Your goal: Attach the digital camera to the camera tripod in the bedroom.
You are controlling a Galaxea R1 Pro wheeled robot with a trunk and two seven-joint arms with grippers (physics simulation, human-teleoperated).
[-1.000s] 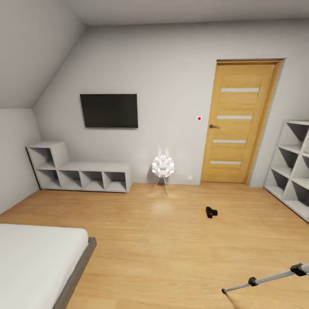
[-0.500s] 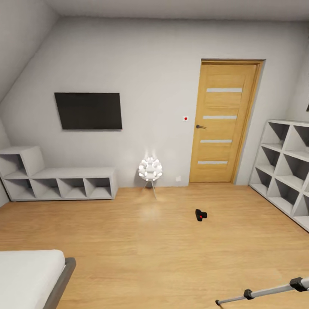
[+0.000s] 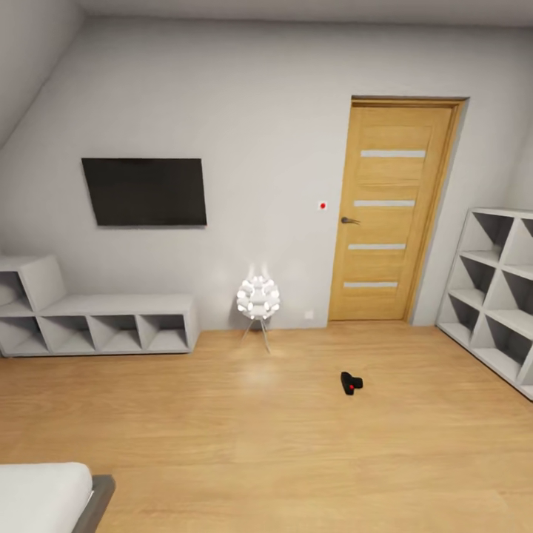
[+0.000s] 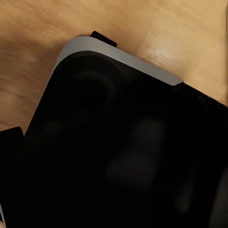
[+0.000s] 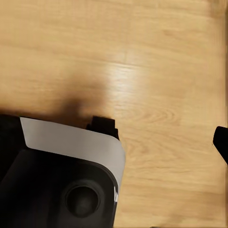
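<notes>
A small black chunky digital camera (image 3: 351, 383) with a red button lies loose on the light wood floor (image 3: 222, 429) before the wooden door (image 3: 391, 211), awaiting pickup; gripper states cannot be told

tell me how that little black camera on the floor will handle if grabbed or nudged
The camera looks small and blocky, so probably rigid and light. It lies low on the smooth wood floor, so a nudge would likely slide it rather than roll or tip it.
</notes>
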